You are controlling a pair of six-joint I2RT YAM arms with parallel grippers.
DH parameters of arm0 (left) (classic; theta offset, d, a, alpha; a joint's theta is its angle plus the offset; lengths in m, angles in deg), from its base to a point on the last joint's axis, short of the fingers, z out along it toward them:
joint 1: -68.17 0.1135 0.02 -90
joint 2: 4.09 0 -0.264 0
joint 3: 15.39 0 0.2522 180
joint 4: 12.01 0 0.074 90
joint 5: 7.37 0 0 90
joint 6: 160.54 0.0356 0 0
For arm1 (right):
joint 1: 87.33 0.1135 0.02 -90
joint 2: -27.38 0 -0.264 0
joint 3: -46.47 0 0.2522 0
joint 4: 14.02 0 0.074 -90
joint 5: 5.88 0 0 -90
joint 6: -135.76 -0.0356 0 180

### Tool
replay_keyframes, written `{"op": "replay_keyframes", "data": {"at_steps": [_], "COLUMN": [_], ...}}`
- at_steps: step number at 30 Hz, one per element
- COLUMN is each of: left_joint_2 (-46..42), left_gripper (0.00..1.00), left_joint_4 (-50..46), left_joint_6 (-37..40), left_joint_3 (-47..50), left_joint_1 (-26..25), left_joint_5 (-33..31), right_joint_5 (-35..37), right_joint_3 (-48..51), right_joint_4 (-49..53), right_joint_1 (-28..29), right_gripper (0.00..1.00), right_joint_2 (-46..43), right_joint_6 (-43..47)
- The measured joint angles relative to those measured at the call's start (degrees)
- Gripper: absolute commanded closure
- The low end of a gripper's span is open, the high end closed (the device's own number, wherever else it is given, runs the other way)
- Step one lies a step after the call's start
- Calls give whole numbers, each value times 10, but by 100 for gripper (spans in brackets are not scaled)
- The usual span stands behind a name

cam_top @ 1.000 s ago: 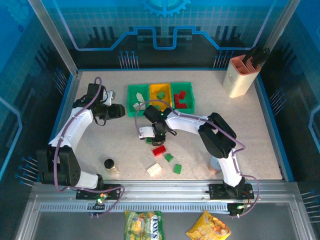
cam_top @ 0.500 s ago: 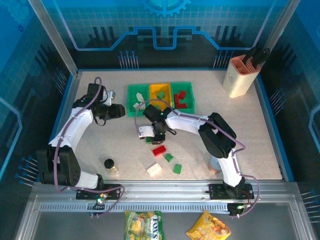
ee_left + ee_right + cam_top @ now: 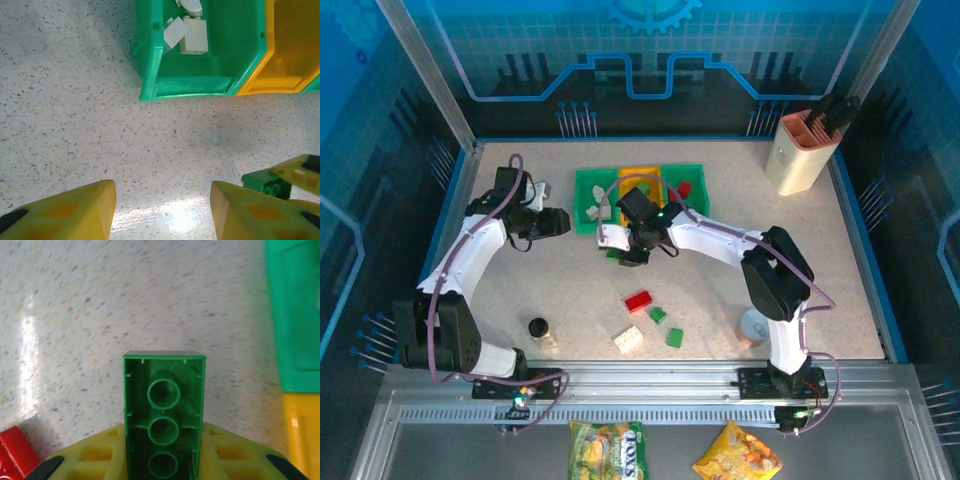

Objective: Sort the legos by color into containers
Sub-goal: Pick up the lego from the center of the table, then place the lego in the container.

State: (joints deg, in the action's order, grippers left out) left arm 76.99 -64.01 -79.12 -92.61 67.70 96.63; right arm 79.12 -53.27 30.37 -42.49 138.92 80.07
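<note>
Right wrist — green lego (image 3: pixel 164 410) underside, pinched in right hand (image 3: pixel 164 442)

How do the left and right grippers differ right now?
The left gripper is open and empty; the right gripper is shut on a green brick. The left gripper faces the green bin with white bricks; the right gripper hangs over bare table. Both have yellow fingers.

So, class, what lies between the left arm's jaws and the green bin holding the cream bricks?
Bare speckled tabletop, seen in the left wrist view; the green bin sits just beyond it.
</note>
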Motion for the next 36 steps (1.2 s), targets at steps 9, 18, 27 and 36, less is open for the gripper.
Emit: {"op": "replay_keyframes", "data": {"at_steps": [9, 18, 27, 36], "left_joint_2": [0, 0, -1, -3], "left_gripper": [47, 46, 46, 46], "left_joint_4": [0, 0, 0, 0], "left_joint_6": [0, 0, 0, 0], "left_joint_3": [0, 0, 0, 0], "left_joint_1": [0, 0, 0, 0], "left_joint_5": [0, -1, -2, -2], "right_joint_5": [21, 73, 84, 82], "right_joint_3": [11, 14, -58, -142], "right_joint_4": [-77, -101, -49, -1], "right_joint_1": [-45, -59, -75, -94], "right_gripper": [74, 75, 77, 75], "right_joint_2": [-22, -22, 32, 91], "right_joint_6": [-151, -355, -541, -632]}}
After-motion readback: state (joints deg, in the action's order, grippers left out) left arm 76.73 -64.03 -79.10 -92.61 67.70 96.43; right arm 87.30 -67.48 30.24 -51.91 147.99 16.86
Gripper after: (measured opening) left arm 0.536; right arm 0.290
